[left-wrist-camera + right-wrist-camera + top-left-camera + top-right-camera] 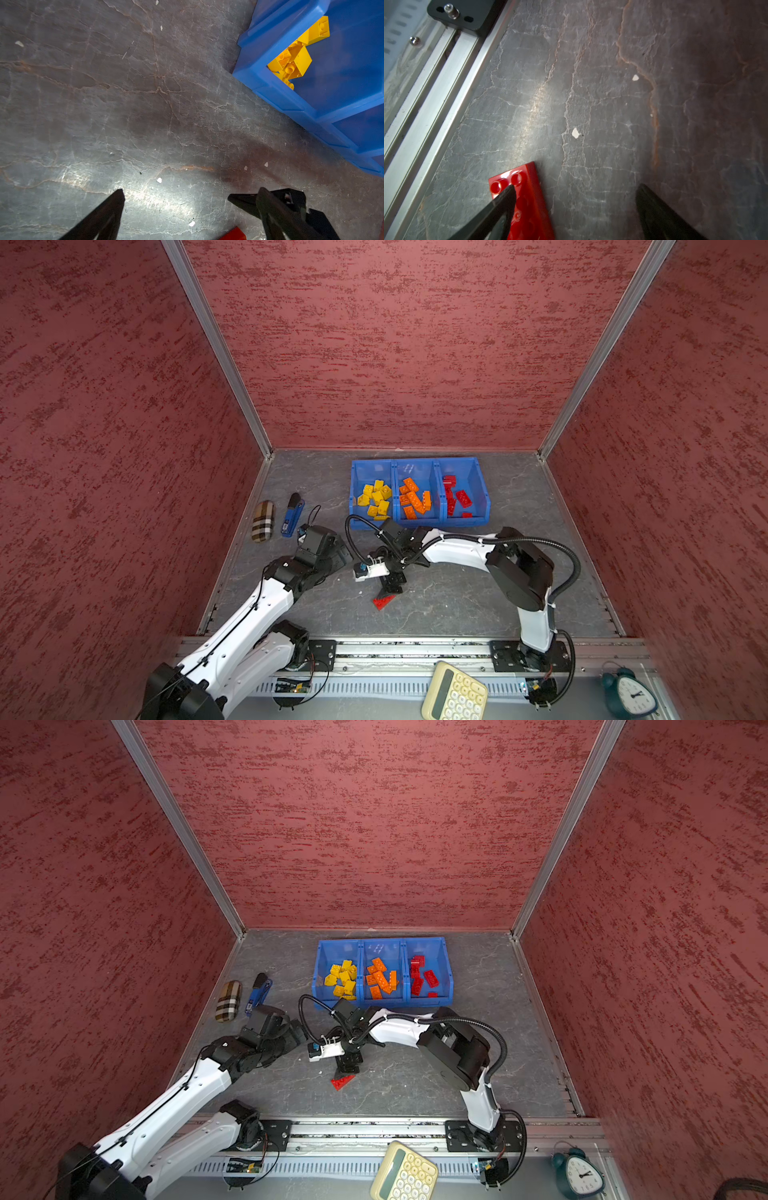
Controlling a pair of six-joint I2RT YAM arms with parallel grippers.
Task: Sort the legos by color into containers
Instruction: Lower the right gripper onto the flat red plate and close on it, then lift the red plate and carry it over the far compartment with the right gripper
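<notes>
Three joined blue containers (419,523) (382,1004) stand at the back. Yellow legos (376,499) fill the left one, orange legos (414,499) the middle one, red legos (455,497) the right one. A single red brick (384,600) (343,1081) (527,199) lies studs-up on the grey floor. My right gripper (576,187) (391,585) hangs just over it, open, with one fingertip (508,193) above the studs and nothing gripped. My left gripper (191,191) is open and empty, to the left of the right one. The brick's corner (234,234) and the yellow bin (270,87) show in its view.
A plaid case (262,521) and a blue stapler-like tool (293,514) lie by the left wall. The aluminium rail (415,649) runs along the front, with a calculator (455,693) and a clock (631,691) beyond it. Red walls close in three sides.
</notes>
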